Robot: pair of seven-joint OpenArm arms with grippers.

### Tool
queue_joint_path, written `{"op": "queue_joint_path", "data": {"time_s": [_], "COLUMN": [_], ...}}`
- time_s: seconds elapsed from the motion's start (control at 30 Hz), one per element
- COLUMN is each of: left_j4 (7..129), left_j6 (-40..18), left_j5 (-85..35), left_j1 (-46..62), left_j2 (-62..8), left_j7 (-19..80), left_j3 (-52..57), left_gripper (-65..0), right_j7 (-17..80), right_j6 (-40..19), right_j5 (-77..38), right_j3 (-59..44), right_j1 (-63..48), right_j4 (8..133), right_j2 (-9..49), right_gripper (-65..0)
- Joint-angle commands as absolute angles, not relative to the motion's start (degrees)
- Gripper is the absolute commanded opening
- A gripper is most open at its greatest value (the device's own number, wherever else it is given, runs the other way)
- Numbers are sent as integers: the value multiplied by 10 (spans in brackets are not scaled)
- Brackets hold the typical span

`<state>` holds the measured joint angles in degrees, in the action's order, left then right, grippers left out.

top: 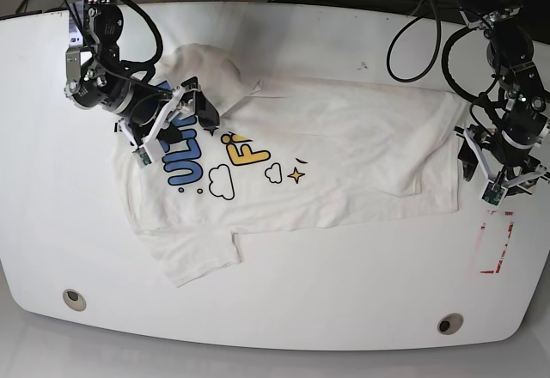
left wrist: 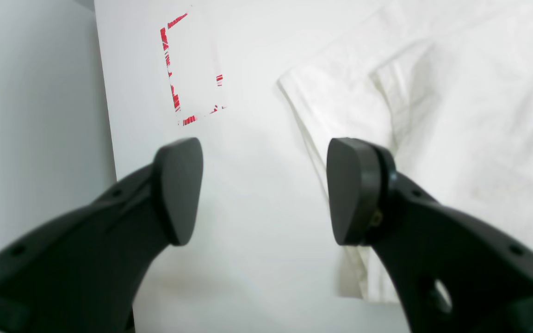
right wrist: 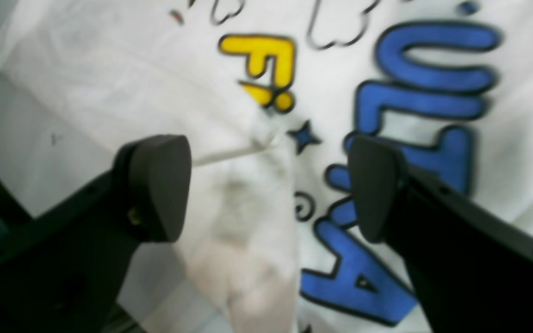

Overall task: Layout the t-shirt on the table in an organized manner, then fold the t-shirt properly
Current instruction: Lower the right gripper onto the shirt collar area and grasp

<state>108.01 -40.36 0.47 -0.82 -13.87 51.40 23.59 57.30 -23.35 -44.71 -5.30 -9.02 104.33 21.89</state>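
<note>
White cotton t-shirt (top: 344, 155), spread wrinkled across the glossy white table (top: 284, 318).
Print: rounded blue and yellow letters, partly readable "UL", "F". Left gripper (left wrist: 264, 192) and right gripper (right wrist: 269, 187): matte black, jaws spread, empty. Red tape rectangle (left wrist: 192, 74) nearby.

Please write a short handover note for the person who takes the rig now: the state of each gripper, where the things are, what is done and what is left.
Left gripper: open, empty, over bare table beside the t-shirt's hem edge, near the red tape outline.
Right gripper: open, empty, above the printed letters at the t-shirt's collar end.
T-shirt: print side up, lying across the table, mostly spread; the part by the collar is bunched and one sleeve sticks out toward the front edge.
Done: rough layout.
Left: smooth the bunched part, then all the folds.
</note>
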Motion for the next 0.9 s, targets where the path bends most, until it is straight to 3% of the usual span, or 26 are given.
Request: {"op": "queue_joint_path", "data": {"time_s": [0.0,0.67,0.77,0.87], "left_j4": [1091,1091,1091,1091], "left_j6": [-400,-400,-400,-400], "left_j5": [2,2,2,2], "left_j1": [-16,-16,-16,-16], "left_j2": [-147,-149,-149,-149], "left_j7": [504,503,503,503], "left_j3": [237,236,236,236], "left_gripper": [-257,-257,-257,-257], "right_j7": [560,558,558,558], "right_j6": [-234,-233,-233,-233], "right_j5": [-452,-451,-451,-451], "right_j3": [-51,-49,-49,-49], "right_j1": [-90,-116,-116,-116], "right_j4": [1051,1029,1029,1029], "right_j2": [227,227,227,226], "right_gripper": [-142,-147,-190,-277]}}
